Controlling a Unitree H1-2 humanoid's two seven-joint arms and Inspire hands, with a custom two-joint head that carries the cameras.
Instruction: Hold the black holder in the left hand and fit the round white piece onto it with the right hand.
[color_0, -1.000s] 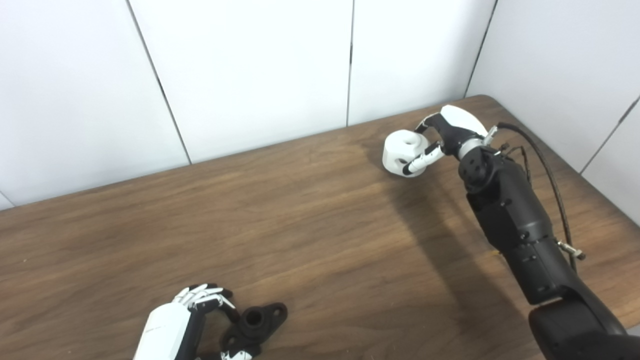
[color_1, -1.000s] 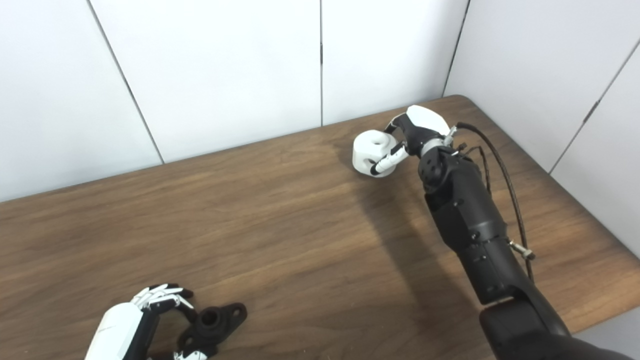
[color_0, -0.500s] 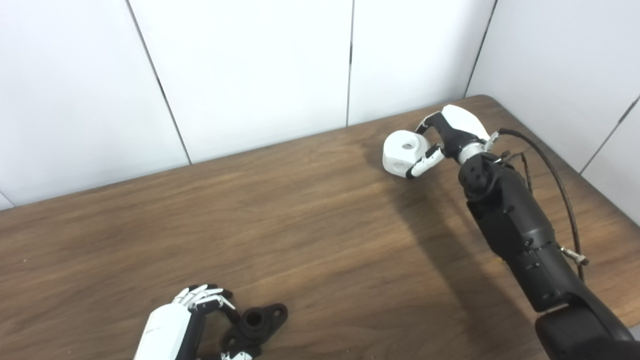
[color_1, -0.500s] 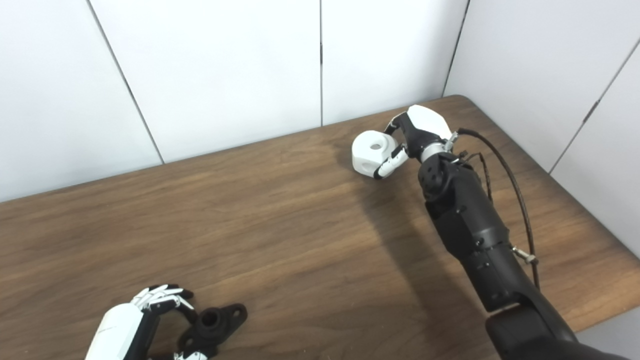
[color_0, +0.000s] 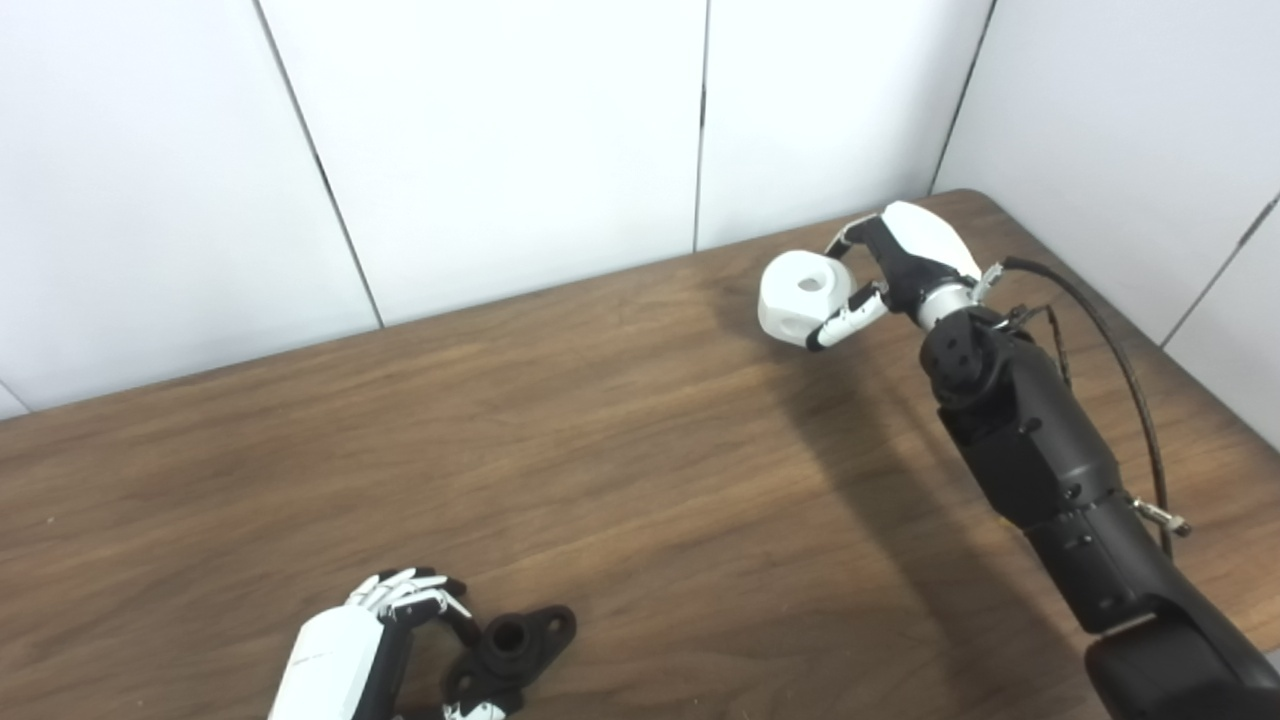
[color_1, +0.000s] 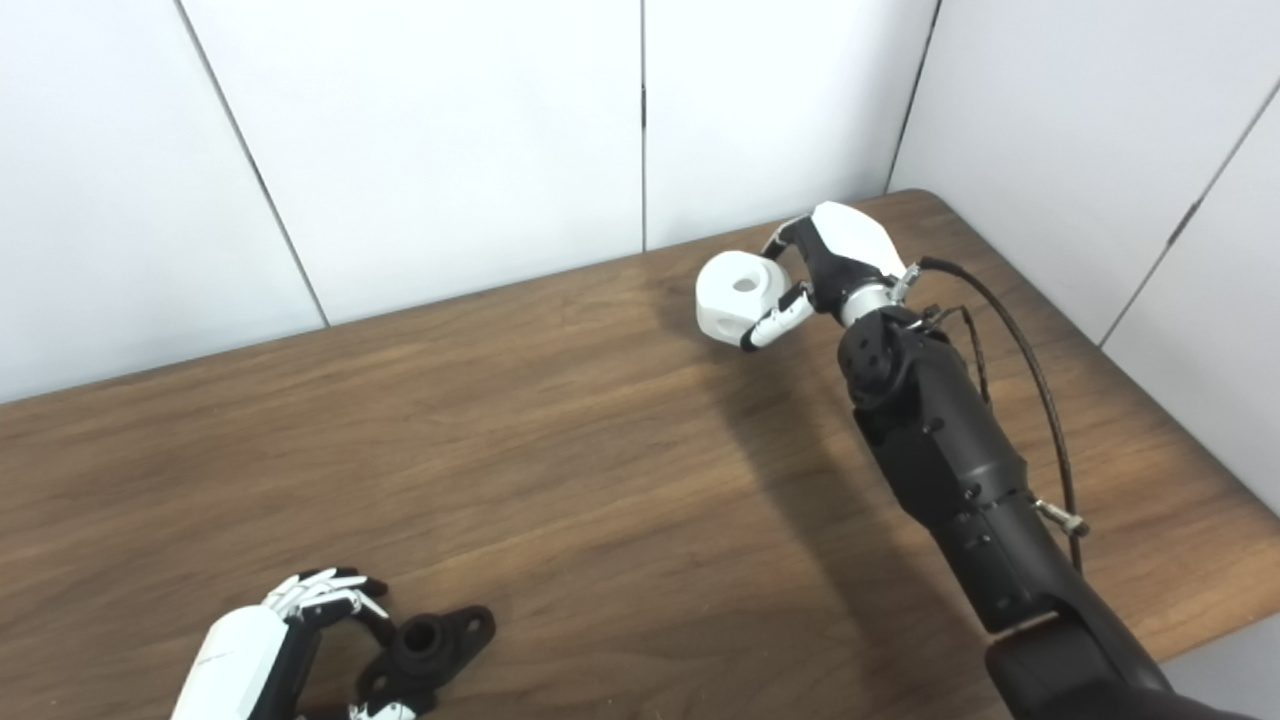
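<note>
up and a touch leftward goes the round white piece (color_0: 797, 297) since a second ago, now clear of the table (color_0: 640, 460), right hand (color_0: 905, 262) thumb on its near side, fingers curled behind. left hand (color_0: 345, 655) fingers (color_0: 405, 592) bent beside the black holder (color_0: 510, 645), touching its near edge, whether gripping i cannot tell. best now, i'd say: firm that hold first, carry the piece bore-up, line it over the socket.
</note>
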